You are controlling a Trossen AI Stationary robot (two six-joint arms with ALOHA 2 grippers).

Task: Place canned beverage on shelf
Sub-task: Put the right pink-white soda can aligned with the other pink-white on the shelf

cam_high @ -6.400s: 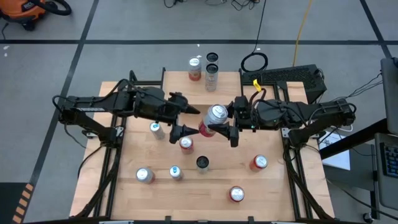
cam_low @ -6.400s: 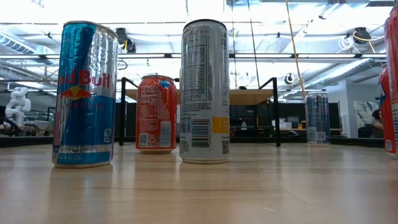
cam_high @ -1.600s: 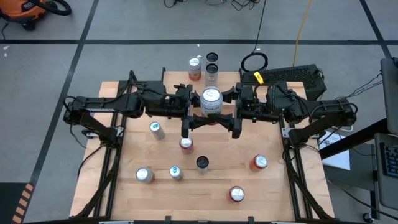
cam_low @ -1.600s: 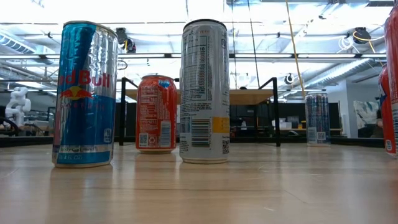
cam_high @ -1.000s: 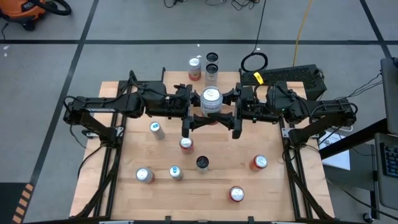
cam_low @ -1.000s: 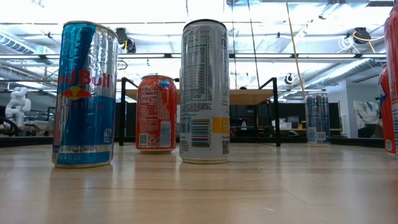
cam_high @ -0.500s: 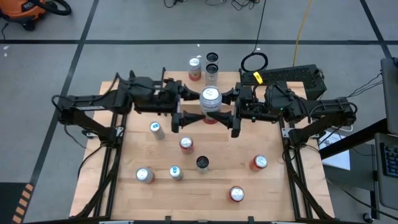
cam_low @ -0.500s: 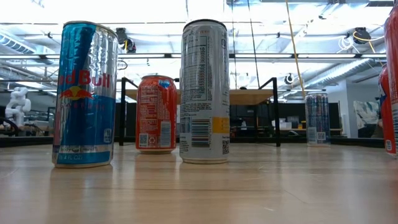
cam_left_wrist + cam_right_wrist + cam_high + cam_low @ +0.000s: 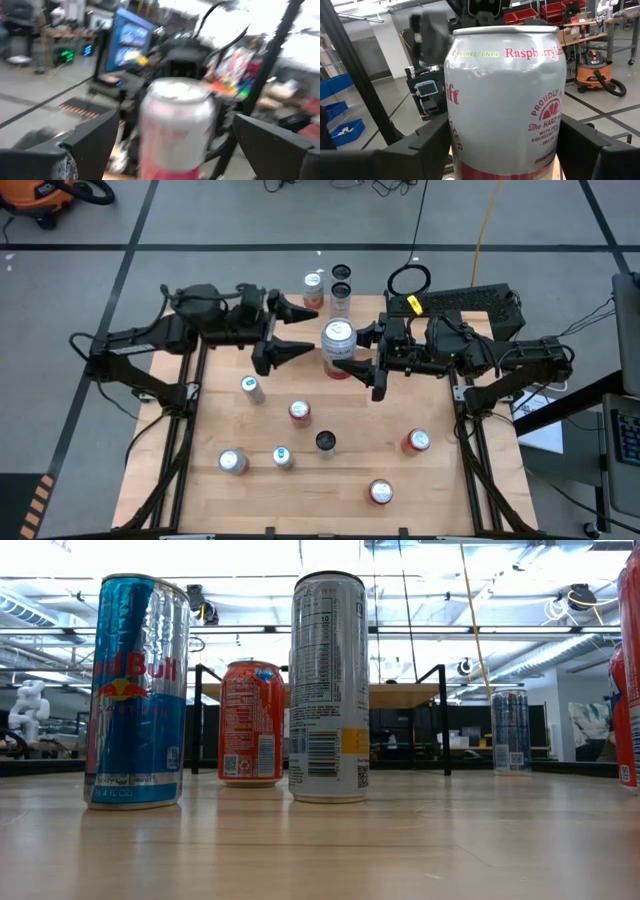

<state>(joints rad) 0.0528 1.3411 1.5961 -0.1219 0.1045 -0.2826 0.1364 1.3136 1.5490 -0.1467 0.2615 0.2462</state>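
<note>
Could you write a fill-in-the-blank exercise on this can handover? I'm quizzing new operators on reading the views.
1. The silver raspberry can is gripped by the ____ end effector.
2. The left end effector has its fingers ____, clear of that can.
3. In the low view, the can nearest the picture's left edge is mostly ____ in colour.
4. In the high view, the can standing between the two end effectors has a lid that looks ____.

Missing words: right; open; blue; silver
</note>
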